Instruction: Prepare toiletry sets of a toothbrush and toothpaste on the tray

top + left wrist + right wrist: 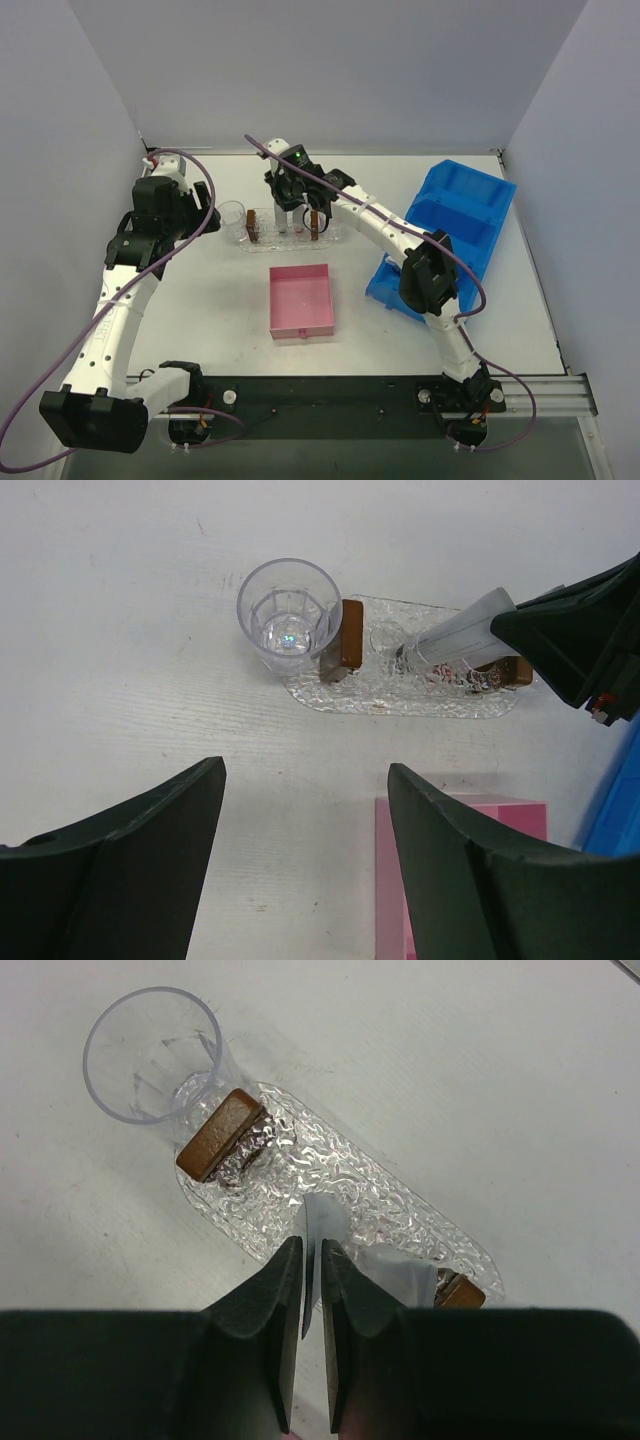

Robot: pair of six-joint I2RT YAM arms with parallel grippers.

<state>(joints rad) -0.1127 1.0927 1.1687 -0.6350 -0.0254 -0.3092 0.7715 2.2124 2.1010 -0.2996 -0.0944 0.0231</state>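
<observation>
The clear bumpy tray (290, 232) (390, 1210) lies at the back middle of the table, with a brown block (215, 1135) standing at each end. My right gripper (292, 205) (312, 1245) hangs over the tray. Its jaws stand a narrow slit apart around the flat crimped end of a silver-grey toothpaste (325, 1222) (455, 635). The tube leans up out of the tray, and a thin gap shows beside it. Another grey toothpaste (400, 1272) shows partly by the right block. I can make out no toothbrush. My left gripper (305, 768) hovers open and empty, left of the tray.
A clear cup (232, 213) (288, 615) stands on the table against the tray's left end. The square pink box (301, 300) sits in front of the tray. The big blue bin (445, 235) lies tipped at the right.
</observation>
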